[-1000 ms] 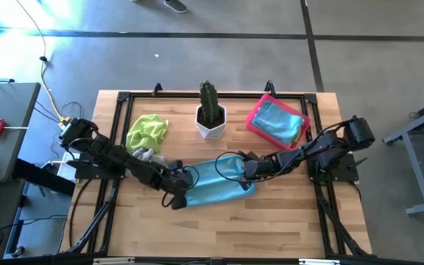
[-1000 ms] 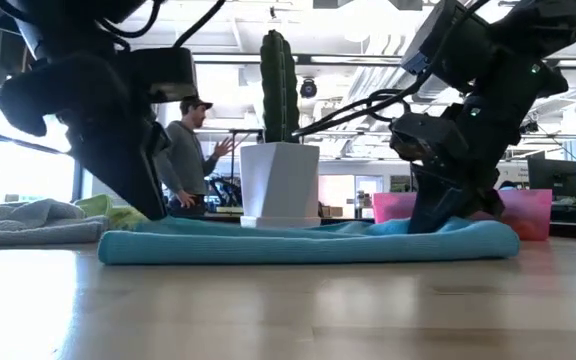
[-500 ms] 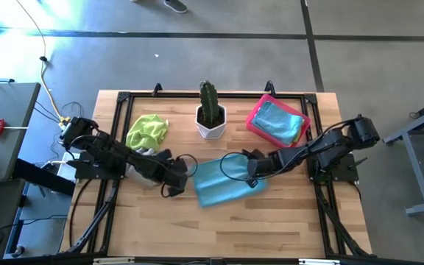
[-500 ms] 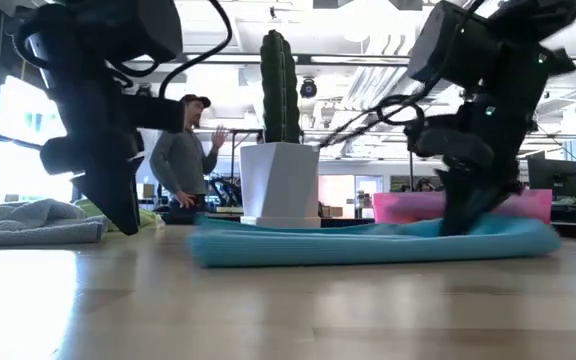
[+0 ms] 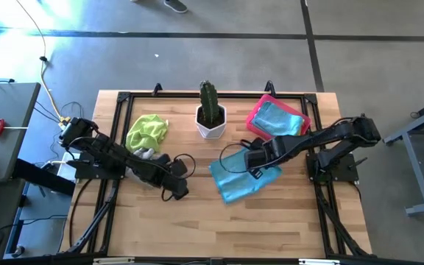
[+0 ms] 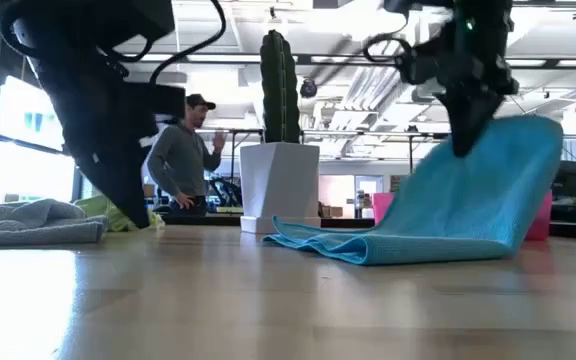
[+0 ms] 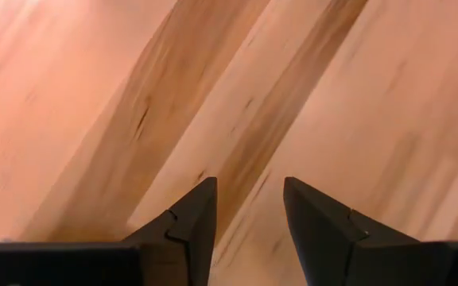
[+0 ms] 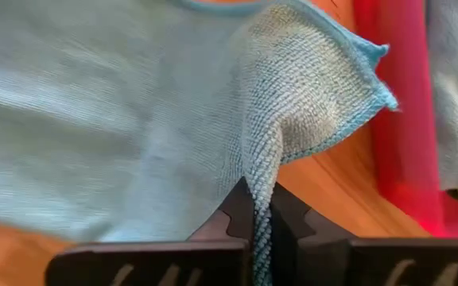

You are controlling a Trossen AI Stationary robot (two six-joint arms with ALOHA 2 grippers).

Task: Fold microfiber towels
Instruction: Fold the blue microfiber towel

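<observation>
A light blue towel (image 5: 234,184) lies mid-table, its right end raised (image 6: 513,170) and its lower part on the wood (image 6: 368,245). My right gripper (image 5: 258,166) is shut on it, just near of the pink tray (image 5: 256,118). My left gripper (image 5: 180,190) is open and empty above bare wood, left of the towel; its wrist view (image 7: 249,202) shows only table. A second light blue towel (image 5: 278,121) lies in the tray. A lime green towel (image 5: 147,131) and a grey towel (image 5: 144,154) lie at the far left. My right gripper pinches a raised fold of the light blue towel (image 8: 259,187) between its two fingers, near a corner (image 8: 372,79). The fingers come from above, pointing down (image 6: 463,145). The held end slopes up off the table, and the towel's left part lies on the wood.
A white pot with a cactus (image 5: 211,116) stands at the far middle, just left of the tray. Bare wood lies along the near edge (image 5: 219,228). In the low view a person (image 6: 183,150) stands in the room beyond the table.
My right gripper has gone up and toward the table's right and far edges with the light blue towel. The towel's right end has lifted, and its left end has slid right along the table, away from my left gripper, which now stands over bare wood.
</observation>
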